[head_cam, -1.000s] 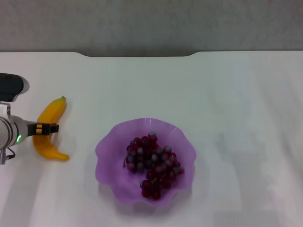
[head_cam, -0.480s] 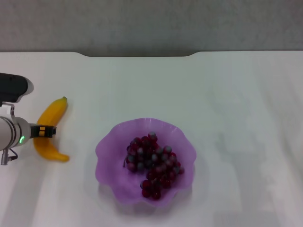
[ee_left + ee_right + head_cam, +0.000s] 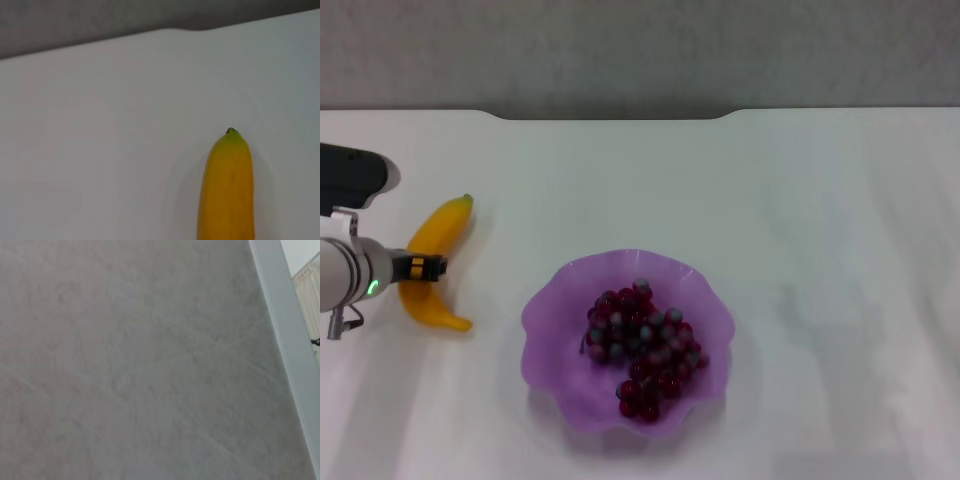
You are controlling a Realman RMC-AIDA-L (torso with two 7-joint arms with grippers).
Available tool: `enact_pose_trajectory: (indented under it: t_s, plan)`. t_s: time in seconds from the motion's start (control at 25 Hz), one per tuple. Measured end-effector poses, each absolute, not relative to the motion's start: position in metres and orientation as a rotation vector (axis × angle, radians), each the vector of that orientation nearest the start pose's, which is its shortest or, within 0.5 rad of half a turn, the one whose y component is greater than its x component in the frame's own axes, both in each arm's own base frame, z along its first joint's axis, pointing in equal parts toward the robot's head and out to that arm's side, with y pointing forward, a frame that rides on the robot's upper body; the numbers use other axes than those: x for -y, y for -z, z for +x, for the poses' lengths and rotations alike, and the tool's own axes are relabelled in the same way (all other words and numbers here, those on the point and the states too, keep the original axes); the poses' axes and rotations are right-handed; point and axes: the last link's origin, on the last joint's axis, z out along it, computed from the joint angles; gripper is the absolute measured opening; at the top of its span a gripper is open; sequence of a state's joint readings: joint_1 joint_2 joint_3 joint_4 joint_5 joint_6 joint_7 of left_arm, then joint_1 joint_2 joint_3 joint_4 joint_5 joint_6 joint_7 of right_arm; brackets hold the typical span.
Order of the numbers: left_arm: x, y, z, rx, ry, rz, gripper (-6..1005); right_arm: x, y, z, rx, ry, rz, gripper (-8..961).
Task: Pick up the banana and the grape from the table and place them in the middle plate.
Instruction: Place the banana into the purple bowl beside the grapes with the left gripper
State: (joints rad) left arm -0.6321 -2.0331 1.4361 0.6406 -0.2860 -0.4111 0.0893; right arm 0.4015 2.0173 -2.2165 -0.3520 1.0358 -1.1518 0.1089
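Observation:
The yellow banana [image 3: 442,232] lies at the left of the white table [image 3: 800,200], its green tip pointing to the far side. My left gripper [image 3: 420,267] is shut across its middle. The banana's tip end also shows in the left wrist view [image 3: 226,190]. The bunch of dark red grapes [image 3: 642,345] lies inside the purple scalloped middle plate [image 3: 545,310], to the right of the banana. My right gripper is out of view; its wrist view shows mostly a grey wall.
The table's dark notched far edge [image 3: 610,114] runs along the back. White tabletop stretches to the right of the plate.
The banana has shifted a little to the right and toward the far side together with my left gripper. The plate and the grapes have not moved.

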Motion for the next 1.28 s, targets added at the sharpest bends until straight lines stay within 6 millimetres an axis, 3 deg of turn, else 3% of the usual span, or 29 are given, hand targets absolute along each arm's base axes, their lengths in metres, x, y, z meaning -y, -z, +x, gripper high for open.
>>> enact_pose_trajectory:
  t_s: [0.28,0.6,1.0,1.28]
  plan:
    - [-0.431,0.005,-0.304,1.048,-0.119,-1.826,493,-0.344,-0.03,0.324,-0.581,-0.836,-1.324,892]
    - [-0.438,-0.002,-0.279,0.987,-0.068,-1.852,494,-0.343,-0.029,0.325,-0.578,-0.832,-1.334,892]
    - [-0.429,-0.015,-0.251,0.948,0.018,-1.885,492,-0.344,-0.029,0.325,-0.576,-0.83,-1.336,891]
    - [-0.426,-0.016,-0.247,0.93,0.016,-1.904,494,-0.345,-0.029,0.325,-0.579,-0.827,-1.337,891]
